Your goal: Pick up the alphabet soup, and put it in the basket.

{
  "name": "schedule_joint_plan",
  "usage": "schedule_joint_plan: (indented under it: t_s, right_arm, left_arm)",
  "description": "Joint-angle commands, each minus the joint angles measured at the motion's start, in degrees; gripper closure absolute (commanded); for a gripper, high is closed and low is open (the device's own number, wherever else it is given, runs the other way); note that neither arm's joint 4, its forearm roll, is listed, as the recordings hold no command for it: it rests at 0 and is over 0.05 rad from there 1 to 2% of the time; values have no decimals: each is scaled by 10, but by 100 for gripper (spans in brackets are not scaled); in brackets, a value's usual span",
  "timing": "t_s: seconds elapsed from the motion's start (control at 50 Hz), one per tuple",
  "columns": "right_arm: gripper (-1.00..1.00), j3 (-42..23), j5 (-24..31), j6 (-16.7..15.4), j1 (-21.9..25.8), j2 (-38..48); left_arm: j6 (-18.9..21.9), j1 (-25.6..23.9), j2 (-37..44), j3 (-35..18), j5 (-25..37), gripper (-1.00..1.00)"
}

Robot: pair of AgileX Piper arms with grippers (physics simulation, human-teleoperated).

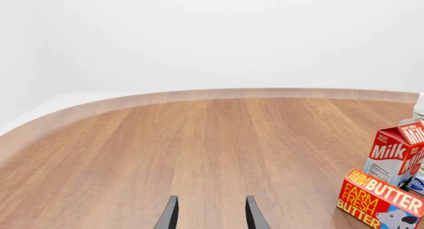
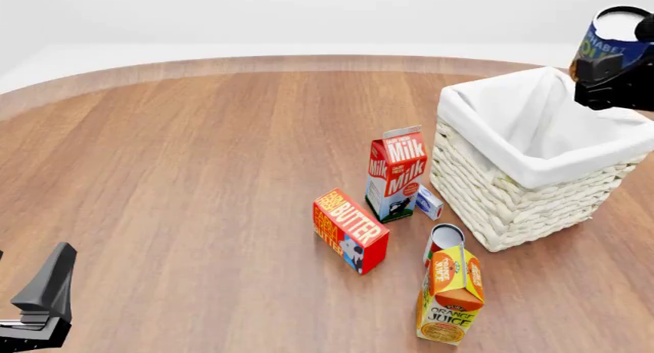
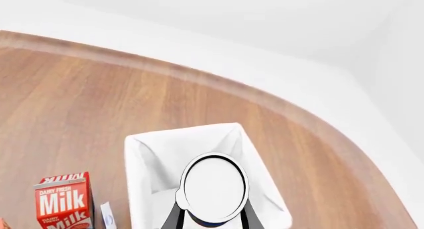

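Up at the far right of the front view, the right gripper [image 2: 613, 62] is clamped on the alphabet soup [image 2: 613, 40], a small cylindrical can with a blue label carrying yellow lettering and a pale flat lid. The can hangs in the air, well clear of the brown wooden table [image 2: 204, 177], above the far right corner of the basket [image 2: 531, 188], a large square cream-white wicker basket with a white cloth liner folded over its rim. In the right wrist view the can's round lid [image 3: 215, 187] sits between the two dark fingers [image 3: 174, 216], and the white-lined hollow of the basket [image 3: 142, 164] lies directly under it.

The left gripper [image 2: 46, 299] rests low at the near left of the table, away from every object; the left wrist view shows its two dark fingertips [image 1: 171, 214] spread apart with bare wood between them.

Just left of the basket stands a red-and-white milk carton [image 2: 397, 173], with a small white-and-blue box [image 2: 430, 202] at its foot (its print is too small to read). Nearer the camera lies a red-and-yellow butter box [image 2: 351, 229], and to its right an orange juice carton [image 2: 452, 295] stands just in front of a red-and-white labelled can [image 2: 443, 236], which it partly hides.
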Motion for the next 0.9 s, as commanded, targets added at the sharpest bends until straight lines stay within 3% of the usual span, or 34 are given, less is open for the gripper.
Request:
schedule_joint_plan:
  t_s: [0.02,0.9]
  right_arm:
    - [100,-28,12,6,5,30]
    - [100,-107,74,-10,1,141]
  left_arm:
    - [0,0,0,0,0,-100]
    - [0,0,0,0,0,-100]
